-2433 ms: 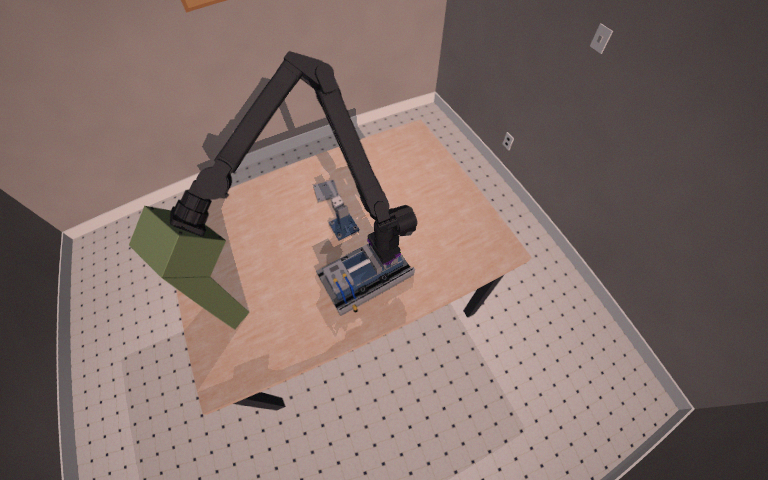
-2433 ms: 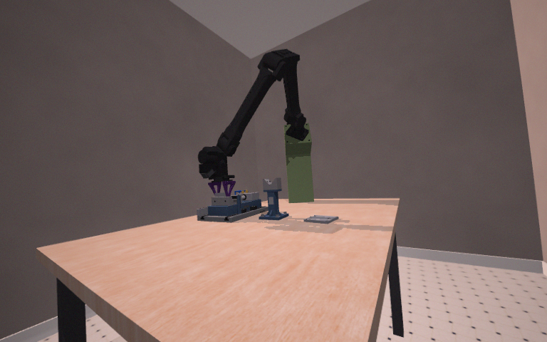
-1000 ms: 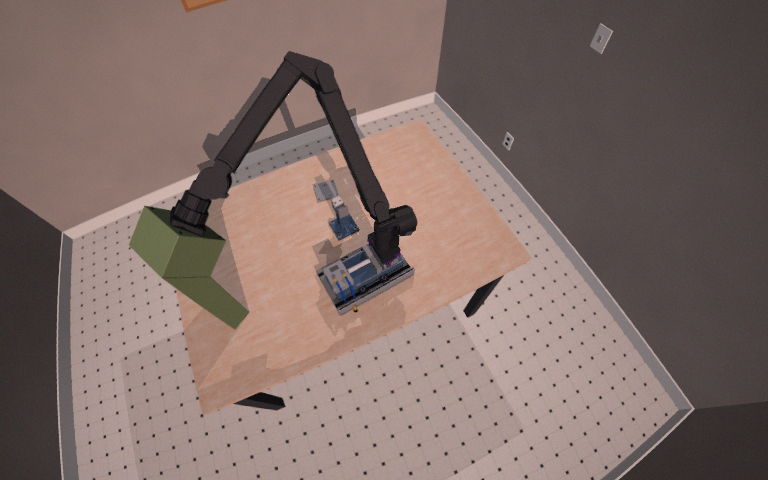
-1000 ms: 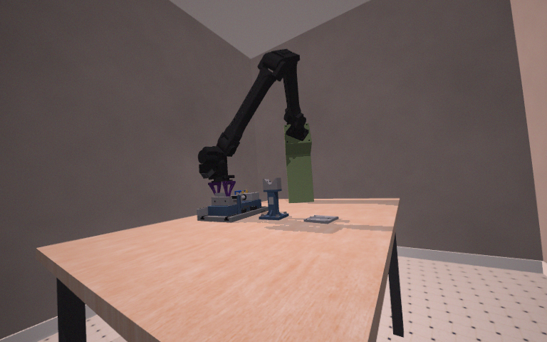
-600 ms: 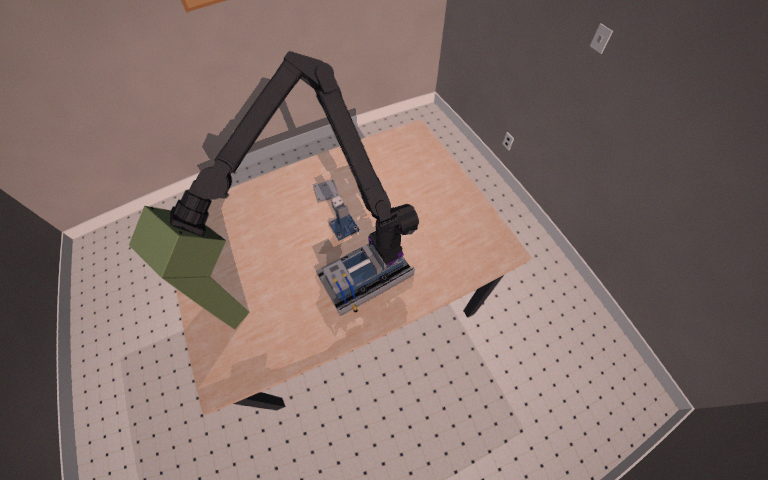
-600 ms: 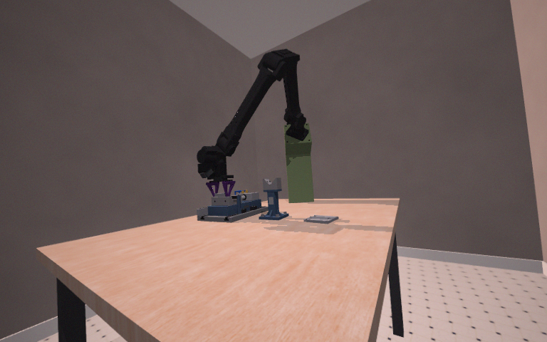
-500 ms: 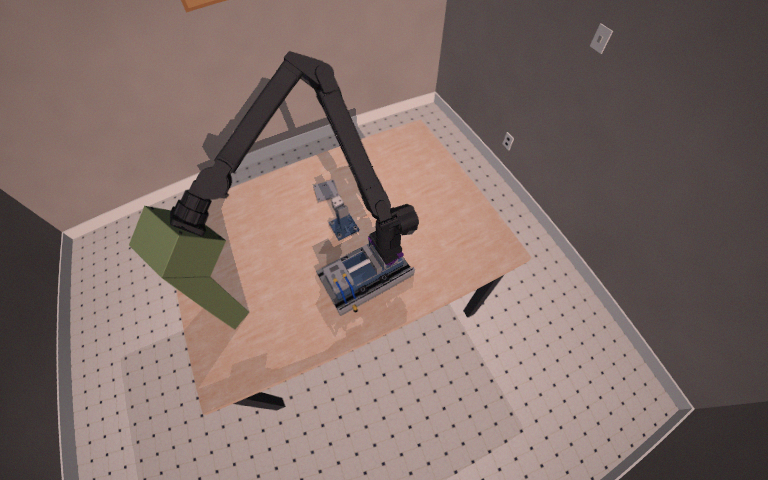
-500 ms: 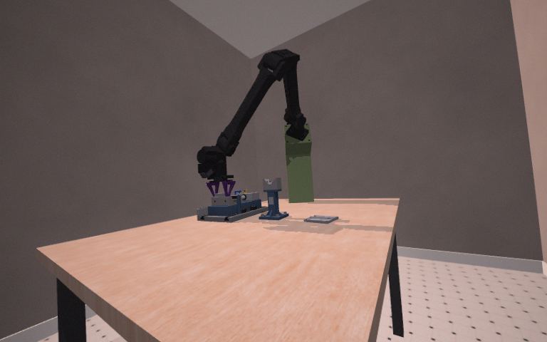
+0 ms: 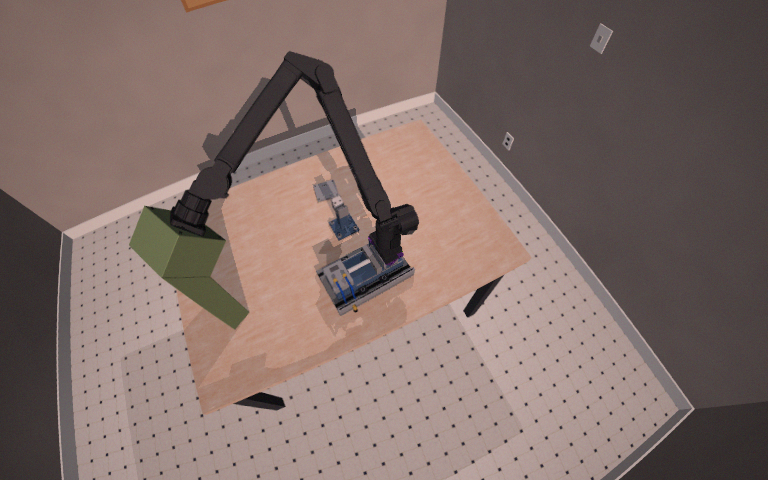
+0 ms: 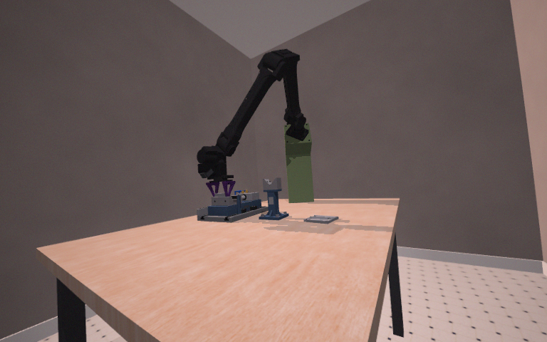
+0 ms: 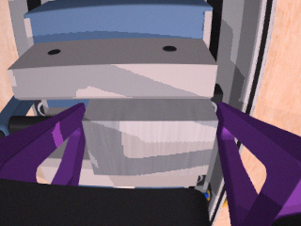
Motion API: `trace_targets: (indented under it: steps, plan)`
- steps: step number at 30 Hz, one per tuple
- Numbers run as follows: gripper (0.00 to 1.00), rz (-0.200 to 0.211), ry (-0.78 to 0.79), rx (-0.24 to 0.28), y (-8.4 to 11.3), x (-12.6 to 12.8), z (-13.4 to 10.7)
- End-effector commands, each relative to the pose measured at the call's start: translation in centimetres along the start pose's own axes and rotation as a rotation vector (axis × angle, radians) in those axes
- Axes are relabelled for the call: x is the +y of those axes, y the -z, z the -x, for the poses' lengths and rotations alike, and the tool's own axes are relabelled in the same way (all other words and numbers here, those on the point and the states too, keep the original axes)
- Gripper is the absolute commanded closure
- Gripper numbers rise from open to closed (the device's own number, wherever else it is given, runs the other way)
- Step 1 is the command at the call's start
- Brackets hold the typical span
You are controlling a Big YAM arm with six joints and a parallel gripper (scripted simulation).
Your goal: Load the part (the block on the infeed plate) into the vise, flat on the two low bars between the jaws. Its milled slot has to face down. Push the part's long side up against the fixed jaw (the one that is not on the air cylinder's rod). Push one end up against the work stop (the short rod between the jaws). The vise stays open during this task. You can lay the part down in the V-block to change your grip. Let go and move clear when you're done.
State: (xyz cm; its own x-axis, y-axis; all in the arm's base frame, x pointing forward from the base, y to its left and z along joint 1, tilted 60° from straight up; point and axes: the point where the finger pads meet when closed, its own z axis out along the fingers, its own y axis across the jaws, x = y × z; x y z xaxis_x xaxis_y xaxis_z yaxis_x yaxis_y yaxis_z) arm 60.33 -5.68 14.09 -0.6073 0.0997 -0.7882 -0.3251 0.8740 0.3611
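While our gripper (image 11: 150, 151) hangs over the vise (image 9: 365, 280), its purple fingers stand released on either side of the grey block (image 11: 150, 138), with gaps showing. We see the block lying inside the vise, against the grey jaw with two holes. Beyond the vise, the V-stand (image 10: 272, 198) and flat plate (image 10: 320, 219) hold nothing.

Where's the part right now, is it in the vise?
Yes: in the wrist view the part sits in the vise, against the grey jaw, between the open gripper's purple fingers.
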Motion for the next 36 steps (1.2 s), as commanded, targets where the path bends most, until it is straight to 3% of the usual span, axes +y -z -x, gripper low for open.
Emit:
trace_targets:
  steps: [1, 14, 17, 21, 27, 36]
  plan:
    - [0.26, 0.014, -0.006, 0.011, -0.9, 0.9, -0.3]
    - [0.26, 0.015, -0.004, 0.01, -0.5, 1.2, 0.0]
    - [0.26, 0.017, 0.011, 0.005, 0.2, 1.6, 0.3]
    - [0.26, -0.011, 0.003, -0.009, 2.0, -0.2, 0.4]
    - [0.26, -0.009, -0.008, 0.003, 2.5, -0.6, -0.3]
    - [0.26, -0.011, 0.003, -0.009, 5.8, -0.2, 0.3]
